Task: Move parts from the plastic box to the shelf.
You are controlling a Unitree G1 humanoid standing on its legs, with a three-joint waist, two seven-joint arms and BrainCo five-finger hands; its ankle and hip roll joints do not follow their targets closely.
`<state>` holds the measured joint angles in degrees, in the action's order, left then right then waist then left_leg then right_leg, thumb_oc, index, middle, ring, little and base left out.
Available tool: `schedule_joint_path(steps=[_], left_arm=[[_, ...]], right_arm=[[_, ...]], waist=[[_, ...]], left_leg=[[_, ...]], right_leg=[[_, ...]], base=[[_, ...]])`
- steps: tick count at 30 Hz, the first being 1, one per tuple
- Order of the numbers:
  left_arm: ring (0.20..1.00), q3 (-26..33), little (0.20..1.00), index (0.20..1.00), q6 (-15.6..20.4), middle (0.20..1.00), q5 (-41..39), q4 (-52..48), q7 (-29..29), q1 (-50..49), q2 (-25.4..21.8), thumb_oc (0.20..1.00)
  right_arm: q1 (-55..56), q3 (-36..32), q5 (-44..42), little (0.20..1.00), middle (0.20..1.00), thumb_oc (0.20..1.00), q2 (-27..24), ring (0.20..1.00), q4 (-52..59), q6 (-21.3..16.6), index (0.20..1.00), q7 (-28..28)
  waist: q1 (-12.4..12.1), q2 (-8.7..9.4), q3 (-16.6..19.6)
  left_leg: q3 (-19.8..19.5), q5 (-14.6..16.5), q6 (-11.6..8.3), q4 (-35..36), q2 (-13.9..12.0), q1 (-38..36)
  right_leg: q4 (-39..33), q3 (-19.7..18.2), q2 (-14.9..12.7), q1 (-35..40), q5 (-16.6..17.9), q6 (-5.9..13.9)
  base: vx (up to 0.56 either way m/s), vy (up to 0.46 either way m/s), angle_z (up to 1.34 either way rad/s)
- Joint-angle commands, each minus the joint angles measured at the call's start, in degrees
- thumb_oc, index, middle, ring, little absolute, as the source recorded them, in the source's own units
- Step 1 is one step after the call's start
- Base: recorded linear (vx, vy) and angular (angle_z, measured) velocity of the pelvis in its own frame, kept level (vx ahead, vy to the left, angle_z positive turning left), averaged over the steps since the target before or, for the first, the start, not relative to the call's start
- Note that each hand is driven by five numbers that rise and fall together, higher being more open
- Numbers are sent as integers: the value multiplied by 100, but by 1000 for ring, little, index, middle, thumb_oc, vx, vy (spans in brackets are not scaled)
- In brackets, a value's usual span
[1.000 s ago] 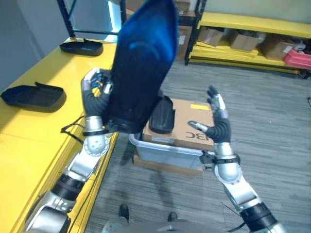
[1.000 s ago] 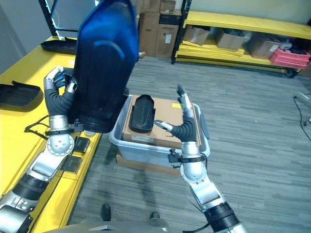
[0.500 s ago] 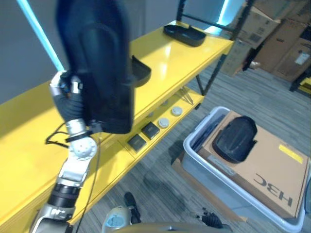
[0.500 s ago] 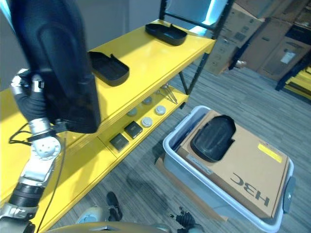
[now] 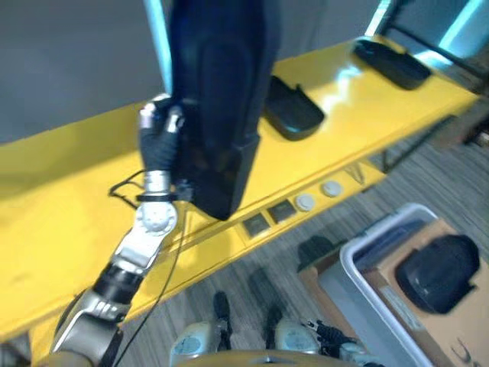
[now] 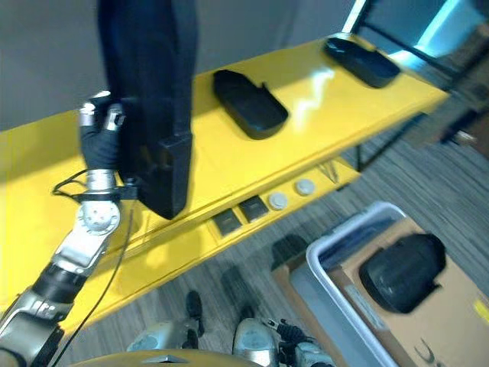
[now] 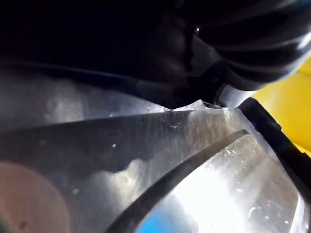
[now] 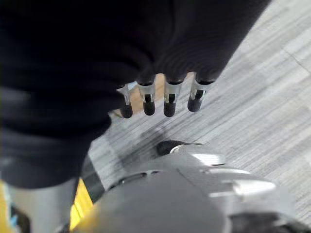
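The left hand [image 6: 102, 134] has its fingers curled around a tall black part [image 5: 218, 99], held upright above the yellow shelf [image 5: 69, 222], at 10 o'clock from the plastic box [image 6: 336, 267]. It looks rigid, light and glossy (probably slippery), so hold the edge. The right hand [image 8: 160, 99] hangs with relaxed fingers.

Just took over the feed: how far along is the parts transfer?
Two dark parts already lie on the yellow shelf. The left hand holds a third dark part upright over it. One more part remains on cardboard in the plastic box.
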<state>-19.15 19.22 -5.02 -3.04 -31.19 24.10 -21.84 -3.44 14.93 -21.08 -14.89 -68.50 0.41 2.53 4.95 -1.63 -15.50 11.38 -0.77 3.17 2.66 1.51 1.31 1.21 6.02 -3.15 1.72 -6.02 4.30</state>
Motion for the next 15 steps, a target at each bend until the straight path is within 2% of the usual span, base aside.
schedule_joint_path(steps=[1,3,4,6,9,10,11,13,15], left_arm=[[200,9,200,200,62,200,-151,-564,-129,61,-4,200],[200,33,200,200,-82,200,-126,-688,-205,-115,9,200],[200,137,200,200,-202,200,-215,-875,-222,-317,-17,200],[200,270,200,200,-311,200,-297,-977,-206,-489,-29,200],[200,410,200,200,-364,200,-401,-876,-106,-554,1,200],[200,458,200,200,-340,200,-366,-798,-175,-558,-14,200],[200,535,200,200,-345,200,-21,-725,-388,-560,-70,200],[200,610,200,200,-512,200,13,-626,-607,-559,-165,200],[200,701,200,200,-744,200,33,-430,-720,-529,-278,200]], right_arm=[[72,-2,-41,1000,1000,1000,42,1000,-353,259,1000,292],[17,80,197,1000,1000,1000,6,1000,-401,335,1000,448],[-31,181,397,1000,1000,1000,-57,1000,-422,306,1000,625],[-101,273,504,1000,1000,1000,-161,1000,-374,407,1000,719],[-77,249,398,1000,1000,1000,-302,1000,-337,615,1000,603],[-63,211,286,1000,1000,1000,-361,1000,-338,690,1000,528],[-95,157,136,1000,1000,1000,-423,1000,-335,827,1000,490],[-186,179,122,1000,1000,1000,-458,1000,-355,1003,1000,581],[-194,215,410,1000,1000,1000,-463,1000,-378,1077,1000,686]], waist=[[-47,106,321],[-191,150,359],[-353,219,363],[-514,270,318],[-519,258,273],[-501,259,254],[-512,277,264],[-563,326,302],[-522,279,418]], left_leg=[[-195,241,-354,234,-490,-451],[-294,138,-492,234,-523,-394],[-289,-2,-621,234,-610,-212],[-119,-192,-765,160,-748,99],[281,-314,-895,-12,-975,212],[350,-267,-929,-134,-1030,176],[221,-107,-909,-339,-1001,116],[-181,218,-804,-582,-809,14],[-319,269,-718,-249,-698,-275]], right_leg=[[907,190,-264,-227,184,303],[562,303,-189,29,121,189],[201,376,-114,336,90,78],[-138,526,-77,632,71,-42],[-283,815,-71,792,97,-87],[-308,903,-102,844,102,-81],[-325,892,-158,843,123,-77],[-316,716,-229,761,187,-66],[-292,639,-228,650,231,-52]], base=[[65,-340,139],[35,-366,106],[-6,-343,89],[-50,-256,79],[-67,-95,57],[-62,-29,44],[-38,9,39],[1,50,-3],[59,91,-58]])
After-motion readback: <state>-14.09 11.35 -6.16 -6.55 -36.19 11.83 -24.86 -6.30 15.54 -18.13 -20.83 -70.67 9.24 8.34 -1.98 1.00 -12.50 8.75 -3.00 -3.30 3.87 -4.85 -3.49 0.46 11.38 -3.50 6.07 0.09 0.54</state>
